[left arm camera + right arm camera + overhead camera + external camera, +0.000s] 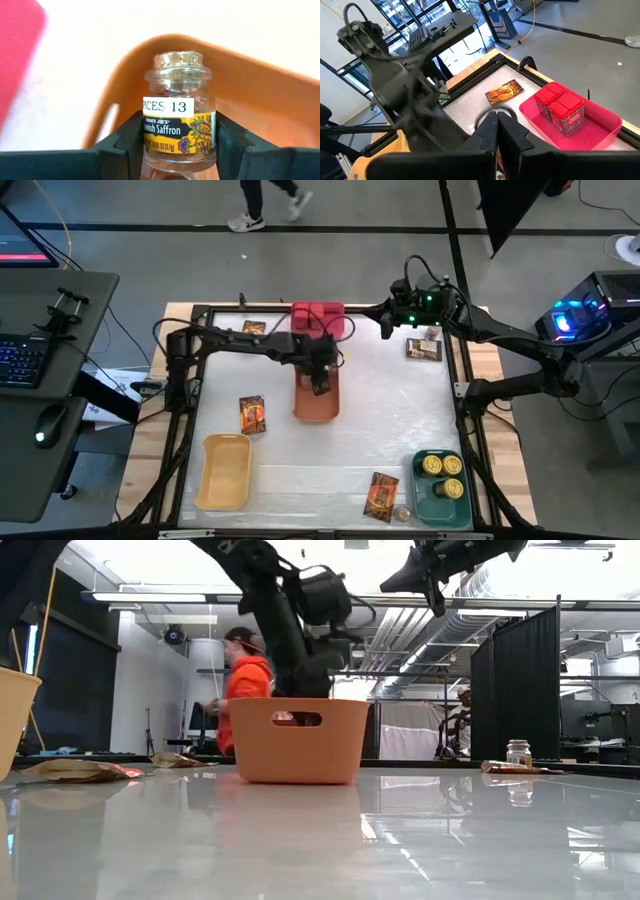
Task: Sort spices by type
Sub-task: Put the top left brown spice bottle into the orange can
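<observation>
Yellow bin (pixel 224 472): stands at the counter's (pixel 300 480) near left and looks empty.
Printed packets: one (pixel 253 414) lies flat just beside the yellow bin, another (pixel 253 328) at the far edge, a third (pixel 381 496) near the green bin.
Left tool (pixel 320 376): hangs over the orange bin (pixel 317 402) at mid-counter, its two dark fingers (pixel 125 145) clasping a small cork-stoppered glass jar (pixel 179 112) by the sides.
Jar's writing: a white sticker reads "PICES 13", first letter cut off; below it "TRADER JOE'S" and "anish Saffron", plainly Spanish Saffron.
Step in hand: the saffron jar is being lifted out of the orange bin.
Next move: bring the jar up to the right tool, let that open and close on it, then part the left fingers.
Red bin (pixel 321 319): at the far edge, two red boxes (pixel 560 107) inside.
Right tool (pixel 498 131): clenched on nothing, raised over the far middle of the counter.
Far right: a packet (pixel 423 349) and what seems a small jar (pixel 518 753) lie unsorted.
Green bin (pixel 441 498): near right, three yellow-topped tins (pixel 441 472) inside.
</observation>
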### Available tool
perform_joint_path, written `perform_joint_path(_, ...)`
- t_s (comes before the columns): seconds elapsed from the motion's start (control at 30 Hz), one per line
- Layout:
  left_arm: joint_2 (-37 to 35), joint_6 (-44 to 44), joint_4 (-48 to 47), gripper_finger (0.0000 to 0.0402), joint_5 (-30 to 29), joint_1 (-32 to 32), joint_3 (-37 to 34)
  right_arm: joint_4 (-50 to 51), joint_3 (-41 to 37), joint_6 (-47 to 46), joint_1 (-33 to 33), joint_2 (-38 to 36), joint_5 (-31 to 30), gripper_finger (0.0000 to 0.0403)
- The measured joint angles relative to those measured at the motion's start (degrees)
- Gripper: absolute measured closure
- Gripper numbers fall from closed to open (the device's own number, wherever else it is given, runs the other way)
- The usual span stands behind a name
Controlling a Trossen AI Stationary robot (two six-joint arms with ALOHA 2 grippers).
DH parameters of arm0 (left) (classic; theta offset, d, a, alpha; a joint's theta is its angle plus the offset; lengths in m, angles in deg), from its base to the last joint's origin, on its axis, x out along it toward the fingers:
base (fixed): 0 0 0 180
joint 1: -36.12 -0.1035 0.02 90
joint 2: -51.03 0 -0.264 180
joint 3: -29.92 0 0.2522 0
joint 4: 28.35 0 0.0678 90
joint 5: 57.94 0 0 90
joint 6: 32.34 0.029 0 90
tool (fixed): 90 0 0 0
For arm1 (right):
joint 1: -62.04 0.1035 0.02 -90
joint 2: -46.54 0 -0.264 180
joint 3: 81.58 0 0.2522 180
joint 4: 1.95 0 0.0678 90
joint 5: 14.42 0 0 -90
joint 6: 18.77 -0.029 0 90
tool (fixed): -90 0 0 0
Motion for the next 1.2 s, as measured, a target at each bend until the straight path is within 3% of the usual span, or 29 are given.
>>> perform_joint_path(0.23, -10.1, 6.6, -4.1, 0.0253, -0.2, -1.3, -0.2, -0.3, 0.0, 0.3, 0.0, 0.0, 1.8, 0.0402)
perform_joint_path(0.4, -20.7, 13.5, 1.4, 0.0253, -0.4, -2.4, -5.3, -3.6, 0.0, -4.9, 1.5, 0.5, 5.6, 0.0392)
perform_joint_path(0.53, -25.8, 13.8, 7.3, 0.0253, -0.5, -3.6, -10.1, -6.1, 0.0, -8.3, 4.1, 1.7, 9.9, 0.0330)
perform_joint_path(0.67, -27.2, 13.2, 9.5, 0.0253, -0.5, -4.0, -11.4, -9.4, 0.0, -8.6, 7.8, 4.5, 9.9, 0.0225)
perform_joint_path(0.8, -27.0, 13.2, 10.9, 0.0253, -1.0, -3.3, -11.5, -8.9, 1.5, 1.7, 10.1, 7.9, 7.8, 0.0126)
perform_joint_path(0.87, -27.0, 13.6, 11.9, 0.0253, -2.1, -2.6, -11.5, -6.6, 3.6, 9.7, 11.1, 9.7, 3.7, 0.0094)
perform_joint_path(1.0, -27.0, 17.2, 12.9, 0.0253, -3.6, -1.2, -11.5, 0.3, 9.3, 20.4, 11.4, 13.7, -3.3, 0.0075)
perform_joint_path(1.2, -27.0, 22.4, 15.1, 0.0253, -12.3, 1.2, -11.5, 9.3, 16.2, 25.2, 10.7, 18.7, -3.0, 0.0073)
